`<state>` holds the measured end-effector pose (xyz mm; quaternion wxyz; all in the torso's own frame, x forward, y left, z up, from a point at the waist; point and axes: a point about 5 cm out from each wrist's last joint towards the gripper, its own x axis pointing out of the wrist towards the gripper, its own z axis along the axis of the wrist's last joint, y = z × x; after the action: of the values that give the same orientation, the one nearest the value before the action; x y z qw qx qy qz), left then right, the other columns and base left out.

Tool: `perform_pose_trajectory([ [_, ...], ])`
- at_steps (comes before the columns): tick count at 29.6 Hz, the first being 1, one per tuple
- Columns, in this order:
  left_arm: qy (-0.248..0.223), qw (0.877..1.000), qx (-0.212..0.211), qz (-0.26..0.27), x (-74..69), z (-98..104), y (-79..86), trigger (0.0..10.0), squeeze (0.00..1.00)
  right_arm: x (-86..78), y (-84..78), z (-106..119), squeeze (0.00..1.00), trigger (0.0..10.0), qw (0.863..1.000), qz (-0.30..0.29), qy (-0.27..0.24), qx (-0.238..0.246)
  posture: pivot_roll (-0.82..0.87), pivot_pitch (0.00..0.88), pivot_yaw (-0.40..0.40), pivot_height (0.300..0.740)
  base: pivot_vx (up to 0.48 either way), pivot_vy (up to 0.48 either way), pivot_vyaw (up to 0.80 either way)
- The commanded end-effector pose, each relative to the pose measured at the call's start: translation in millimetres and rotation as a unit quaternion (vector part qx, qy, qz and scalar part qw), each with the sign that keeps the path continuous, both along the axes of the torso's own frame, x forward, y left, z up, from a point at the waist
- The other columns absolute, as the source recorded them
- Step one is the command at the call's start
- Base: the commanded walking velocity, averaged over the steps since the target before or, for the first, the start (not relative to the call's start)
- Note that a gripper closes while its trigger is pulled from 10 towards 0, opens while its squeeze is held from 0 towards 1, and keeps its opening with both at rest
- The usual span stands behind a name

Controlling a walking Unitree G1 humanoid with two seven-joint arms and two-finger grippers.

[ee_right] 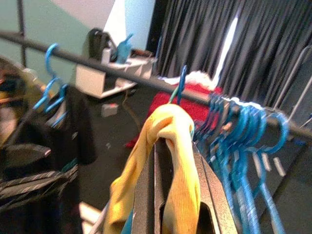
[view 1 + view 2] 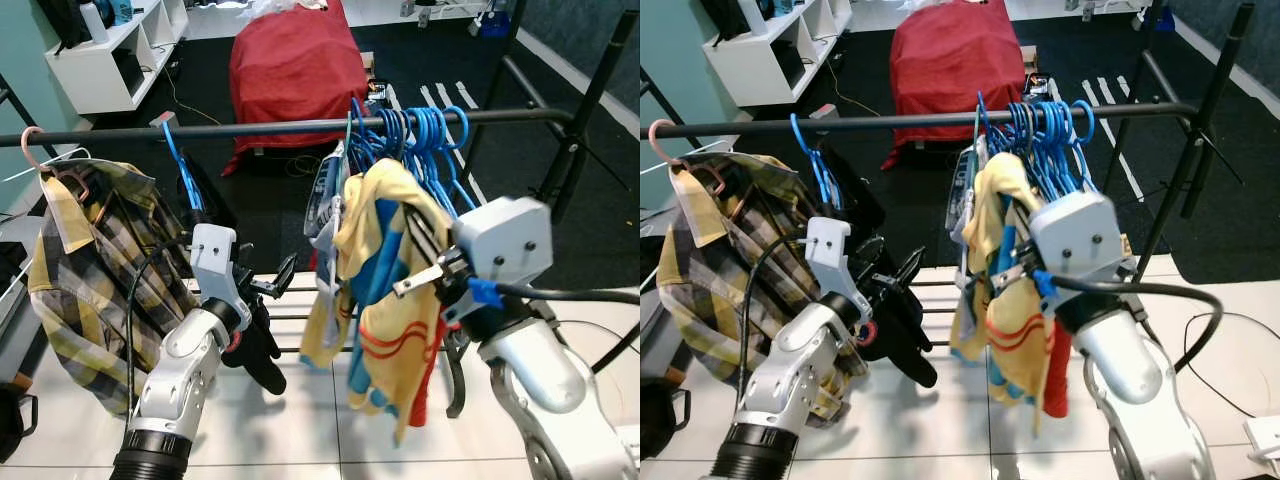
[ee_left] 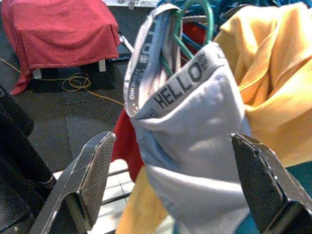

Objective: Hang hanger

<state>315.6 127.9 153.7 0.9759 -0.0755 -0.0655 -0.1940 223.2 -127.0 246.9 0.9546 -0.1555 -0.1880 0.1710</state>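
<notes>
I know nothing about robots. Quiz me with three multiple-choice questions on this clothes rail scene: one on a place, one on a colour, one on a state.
1. Where does the plaid shirt hang on the rail?
A. robot's left end
B. middle
C. robot's right end

2. What colour are the bunched empty hangers?
A. pink
B. blue
C. white

3. What is the right gripper doing?
A. open, holding nothing
B. shut on the yellow garment
C. holding a cable

Answers: 1 A, it hangs at the left end. 2 B, all blue. 3 B, the right wrist view shows yellow cloth pinched between its fingers.

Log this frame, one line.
right gripper: shut on yellow garment, hanger hook at rail | left gripper: open, by grey garment | stage: hanging
</notes>
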Motion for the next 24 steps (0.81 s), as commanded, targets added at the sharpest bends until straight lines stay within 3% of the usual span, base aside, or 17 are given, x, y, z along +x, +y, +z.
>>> perform_pose_trajectory([
  [1,0.009,1.0,-0.001,0.001,-1.0,-6,2.0,10.0,0.0,-3.9,2.4,-3,0.0,0.0,1.0,0.005,0.008,-0.005,-0.19,0.147,0.089,0.74,0.0,0.0,0.0],
  [10,0.004,1.0,-0.003,-0.001,-2.4,-5,1.2,10.0,0.0,-4.1,-4.3,-9,0.0,0.0,1.0,-0.023,0.016,-0.005,-0.19,0.139,0.087,0.74,0.0,0.0,0.0],
  [19,0.007,1.0,-0.004,-0.001,-2.7,-6,1.2,10.0,0.0,0.3,-11.2,-32,0.0,0.0,0.996,-0.053,0.074,-0.002,-0.19,0.136,0.082,0.74,0.0,0.0,0.0],
  [20,0.008,1.0,-0.005,-0.003,-2.8,-6,1.0,10.0,0.0,0.7,-15.3,-43,0.0,9.4,0.992,-0.066,0.109,0.013,-0.19,0.138,0.081,0.74,0.0,0.0,0.0],
  [21,0.007,1.0,-0.003,-0.011,-3.1,-6,0.6,10.0,0.0,0.1,-18.7,-55,0.0,10.0,0.987,-0.074,0.139,0.035,-0.19,0.145,0.082,0.74,0.0,0.0,0.0],
  [24,0.004,1.0,0.008,-0.025,-4.7,-5,0.4,10.0,0.0,-2.8,-24.8,-85,0.0,10.0,0.973,-0.088,0.201,0.072,-0.19,0.149,0.081,0.74,0.0,0.0,0.0],
])
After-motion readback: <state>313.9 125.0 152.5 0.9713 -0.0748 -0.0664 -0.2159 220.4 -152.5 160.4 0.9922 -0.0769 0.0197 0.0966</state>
